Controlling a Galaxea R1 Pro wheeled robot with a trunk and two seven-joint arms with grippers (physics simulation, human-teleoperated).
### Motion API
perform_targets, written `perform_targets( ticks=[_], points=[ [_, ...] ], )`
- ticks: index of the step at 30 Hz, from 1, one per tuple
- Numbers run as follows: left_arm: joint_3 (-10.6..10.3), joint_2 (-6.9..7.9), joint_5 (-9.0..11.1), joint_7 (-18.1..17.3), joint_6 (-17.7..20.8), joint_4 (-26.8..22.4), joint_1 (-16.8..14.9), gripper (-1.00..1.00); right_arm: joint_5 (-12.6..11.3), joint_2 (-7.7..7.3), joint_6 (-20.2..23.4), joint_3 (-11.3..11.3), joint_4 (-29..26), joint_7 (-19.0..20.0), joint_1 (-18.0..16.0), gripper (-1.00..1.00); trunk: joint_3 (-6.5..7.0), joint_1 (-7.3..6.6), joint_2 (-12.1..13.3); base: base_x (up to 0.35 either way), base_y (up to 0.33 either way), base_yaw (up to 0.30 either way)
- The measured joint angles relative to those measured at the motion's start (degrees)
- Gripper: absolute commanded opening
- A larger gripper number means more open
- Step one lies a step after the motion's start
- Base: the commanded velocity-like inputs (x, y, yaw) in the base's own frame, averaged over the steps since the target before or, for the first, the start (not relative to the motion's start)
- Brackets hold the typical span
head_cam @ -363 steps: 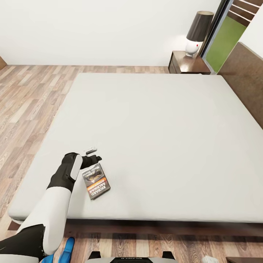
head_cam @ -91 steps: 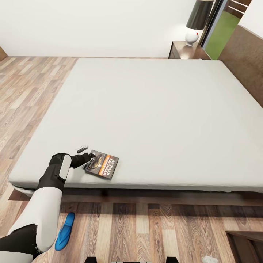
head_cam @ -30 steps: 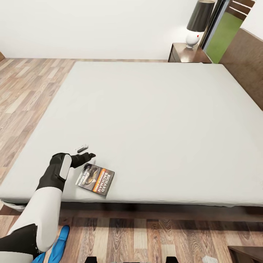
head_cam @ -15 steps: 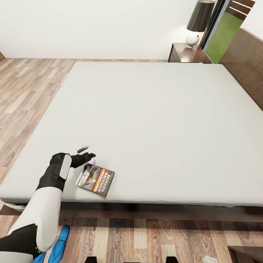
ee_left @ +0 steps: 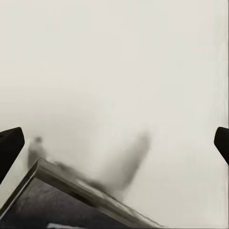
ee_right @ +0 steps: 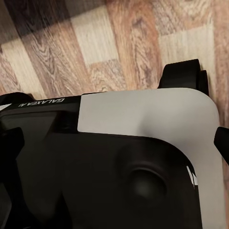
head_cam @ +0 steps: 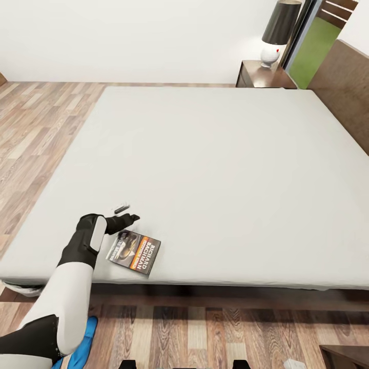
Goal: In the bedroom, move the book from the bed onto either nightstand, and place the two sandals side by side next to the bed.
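Note:
The book [head_cam: 133, 252], dark grey with an orange band, lies flat near the front left corner of the bed [head_cam: 215, 169]. My left gripper [head_cam: 126, 213] hovers open just beyond the book's far edge, nothing between its fingers. In the left wrist view the left gripper [ee_left: 114, 143] has its two dark fingertips [ee_left: 9, 145] spread wide over the mattress, with the book's edge [ee_left: 71, 198] close below. One blue sandal [head_cam: 88, 328] peeks out on the floor behind my left forearm. The nightstand [head_cam: 264, 76] stands at the bed's far right corner. The right gripper [ee_right: 114, 140] stands open over my own base.
A lamp [head_cam: 278, 32] with a dark shade sits on the nightstand. The brown headboard [head_cam: 343, 97] runs along the right. Wood floor [head_cam: 36, 133] lies left of the bed and in front of it. A dark wooden corner [head_cam: 344, 356] shows at bottom right.
My left arm has shifted slightly right and forward, so the gripper sits a little farther past the book. The book has not moved in the last second.

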Motion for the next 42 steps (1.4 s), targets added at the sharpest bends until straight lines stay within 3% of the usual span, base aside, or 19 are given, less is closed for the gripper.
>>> perform_targets(
  ticks=[8, 13, 38, 42],
  points=[
    [-3.0, -2.06, -0.1, 0.1, 0.0, 0.1, 0.0, 1.00, 0.0, 0.00, 0.0, 0.0, 0.0, -0.1, 0.0, 1.00, 0.00, 0.00, 0.0, 0.000, 0.000, 0.000],
    [-4.4, -2.44, 0.1, 0.0, 0.0, 0.2, 0.0, 1.00, 0.0, 0.00, 0.0, 0.0, 0.0, 0.0, 0.0, 1.00, 0.00, 0.00, 0.0, 0.000, 0.000, 0.000],
    [-4.3, -2.41, 0.5, 0.0, 0.0, 0.3, 0.0, 1.00, 0.0, 0.00, 0.0, 0.0, 0.0, 0.0, 0.0, 1.00, 0.00, 0.00, 0.0, -0.002, 0.000, 0.000],
    [-4.2, -2.43, 1.5, -0.1, 0.0, 0.7, 0.0, 1.00, 0.0, 0.00, 0.0, -0.1, 0.0, 0.0, 0.0, 1.00, 0.00, 0.02, 0.0, -0.186, 0.000, 0.000]
  ],
)
